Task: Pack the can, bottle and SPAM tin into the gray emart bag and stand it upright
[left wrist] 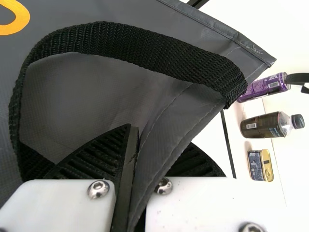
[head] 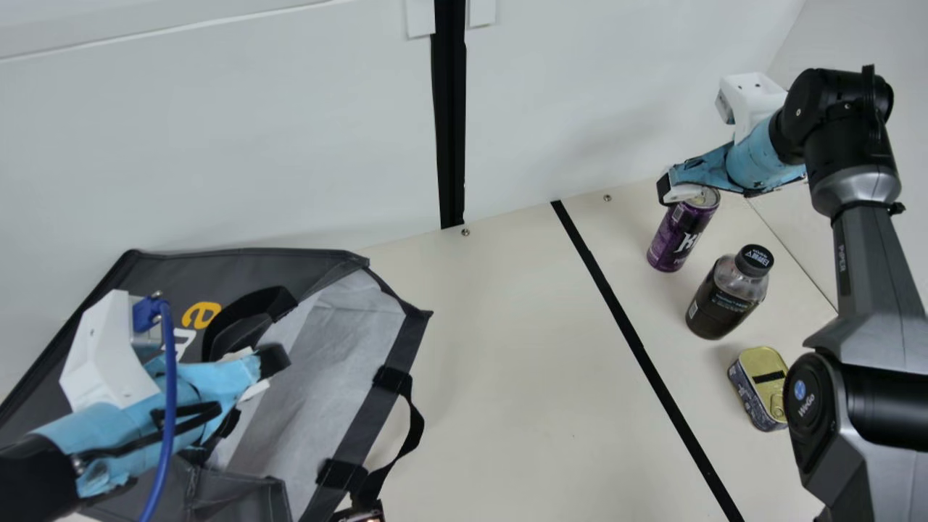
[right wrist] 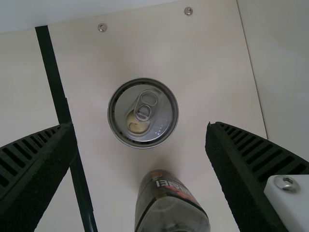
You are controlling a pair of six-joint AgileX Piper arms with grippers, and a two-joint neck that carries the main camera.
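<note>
In the main view my left gripper (head: 274, 360) is over the gray bag (head: 391, 348), which leans with its mouth spread. My left gripper (left wrist: 129, 164) is shut on a fold of the bag's edge (left wrist: 169, 125) beside the black handle. At the back right my right gripper (head: 670, 190) is above the purple can (head: 680, 235). The right wrist view has my right gripper (right wrist: 141, 133) open, the can's top (right wrist: 143, 113) between and below its fingers. The dark bottle (head: 725, 297) stands in front of the can; the SPAM tin (head: 760, 388) lies nearer the front.
A black tape line (head: 638, 348) crosses the table (head: 507, 362) between the bag and the can, bottle and tin. A white wall (head: 290, 145) rises behind the table. The bag's other handle (head: 415, 428) hangs over its near-right side.
</note>
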